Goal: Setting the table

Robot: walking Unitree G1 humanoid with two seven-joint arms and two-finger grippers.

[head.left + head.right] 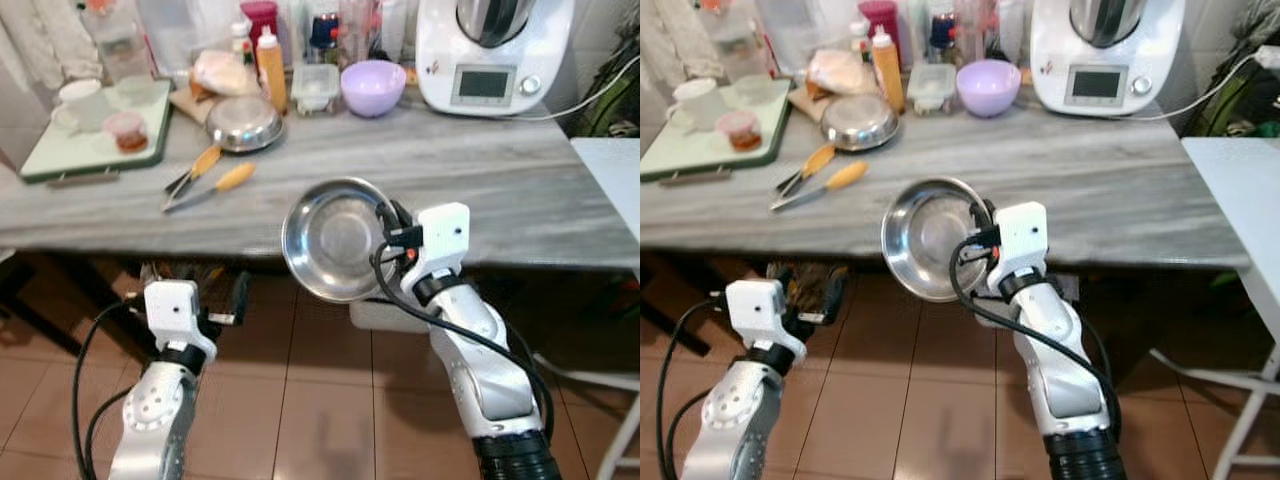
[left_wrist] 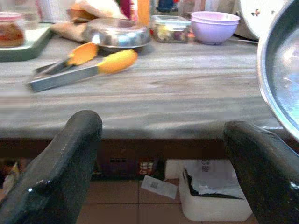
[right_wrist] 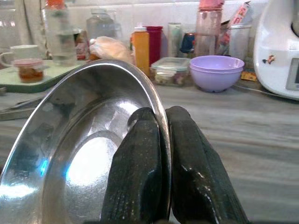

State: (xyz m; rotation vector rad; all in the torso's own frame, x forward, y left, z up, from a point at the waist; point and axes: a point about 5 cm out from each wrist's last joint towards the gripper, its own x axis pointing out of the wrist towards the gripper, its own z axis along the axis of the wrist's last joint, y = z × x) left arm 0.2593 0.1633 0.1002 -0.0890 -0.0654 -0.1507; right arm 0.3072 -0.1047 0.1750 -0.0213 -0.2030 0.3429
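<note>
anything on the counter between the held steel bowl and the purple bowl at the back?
No: in the left eye view, bare grey countertop runs from the steel bowl, clamped by the right gripper, to the purple bowl.

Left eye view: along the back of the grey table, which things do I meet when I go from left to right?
Green tray → upturned steel bowl → orange bottle → clear lidded box → purple bowl → white kitchen machine.
</note>
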